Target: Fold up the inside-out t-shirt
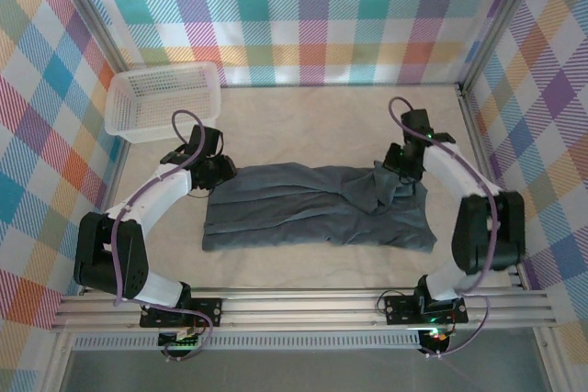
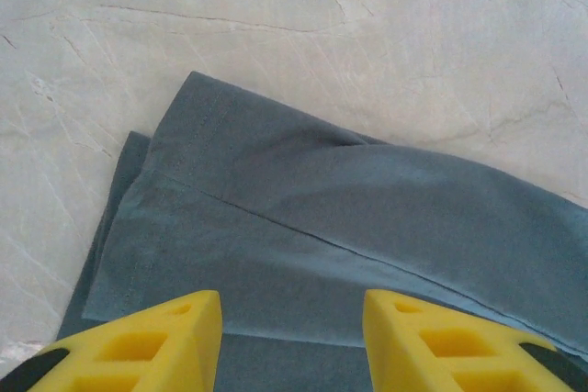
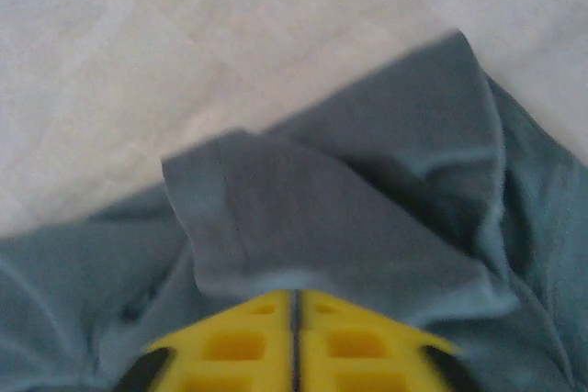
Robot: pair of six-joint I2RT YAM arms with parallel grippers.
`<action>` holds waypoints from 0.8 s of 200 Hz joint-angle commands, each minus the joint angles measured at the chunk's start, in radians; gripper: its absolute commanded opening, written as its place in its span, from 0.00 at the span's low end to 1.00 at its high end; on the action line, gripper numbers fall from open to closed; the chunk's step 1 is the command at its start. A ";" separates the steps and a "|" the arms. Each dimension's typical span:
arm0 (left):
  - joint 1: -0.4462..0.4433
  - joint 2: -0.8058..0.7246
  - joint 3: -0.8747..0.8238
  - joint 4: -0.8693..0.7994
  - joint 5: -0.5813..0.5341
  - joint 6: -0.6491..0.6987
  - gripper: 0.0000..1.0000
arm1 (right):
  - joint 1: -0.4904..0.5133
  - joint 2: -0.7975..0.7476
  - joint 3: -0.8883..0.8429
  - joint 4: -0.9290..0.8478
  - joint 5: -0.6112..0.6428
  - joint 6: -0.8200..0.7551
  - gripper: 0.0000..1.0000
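Note:
The inside-out t-shirt (image 1: 317,213), dark slate blue-grey and wrinkled, lies stretched left to right across the middle of the table. My left gripper (image 1: 218,173) hovers at its far left corner. In the left wrist view its yellow fingers (image 2: 165,337) stand apart over layered cloth (image 2: 303,208), holding nothing. My right gripper (image 1: 397,174) is at the far right part of the shirt, where the cloth is bunched up. In the right wrist view this gripper (image 3: 294,293) has its yellow fingers pressed together above a hemmed flap of the shirt (image 3: 312,218).
A white lattice basket (image 1: 165,98) stands at the back left corner of the pale table (image 1: 303,126). Checkered walls enclose the table on three sides. A metal rail (image 1: 303,305) with the arm bases runs along the near edge.

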 commanded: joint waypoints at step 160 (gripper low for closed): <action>-0.122 -0.029 -0.011 0.292 0.302 0.223 0.71 | 0.098 0.014 0.028 -0.073 0.266 -0.074 0.00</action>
